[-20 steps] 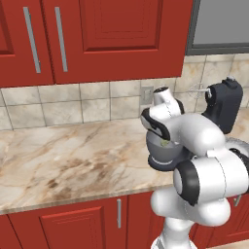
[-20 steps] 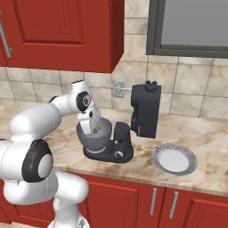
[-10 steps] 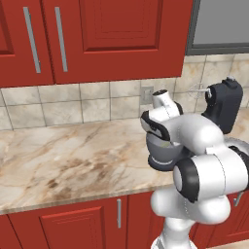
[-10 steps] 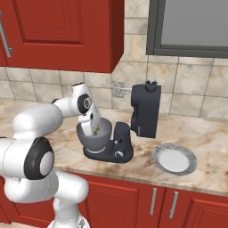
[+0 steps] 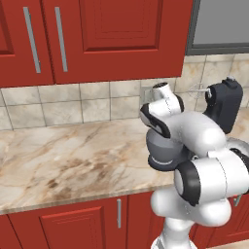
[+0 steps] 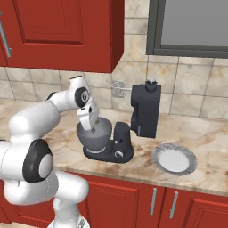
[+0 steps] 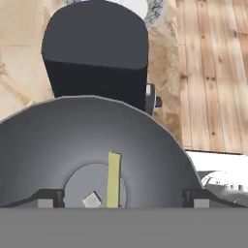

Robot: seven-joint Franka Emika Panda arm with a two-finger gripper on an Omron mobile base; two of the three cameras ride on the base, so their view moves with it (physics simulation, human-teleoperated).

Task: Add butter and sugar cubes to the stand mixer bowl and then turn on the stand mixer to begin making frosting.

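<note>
Dark and small, the two fingertips of my pincer stand far apart at the bottom of the hand view, one at each side, with nothing between them. I hang just above the mouth of the deep rounded grey metal stand mixer bowl, looking straight down into it. On its flat round floor lies the small yellowish-olive stick of butter, resting lengthwise across the middle. Just beside the butter sits one tiny pale grey-white sugar cube; I see only this single cube in the bowl.

From the right base view my pincer points down over the bowl, which sits on the flat base of the dark charcoal-black stand mixer. The mixer's bulky head is tilted up and back, so its silver wire whisk juts out to the left along the tiled wall, well clear of the bowl. A small round knob shows on the front of the base. Near the mixer, on the marbled beige counter, lies a flat round grey plate. Red cabinets hang above.
</note>
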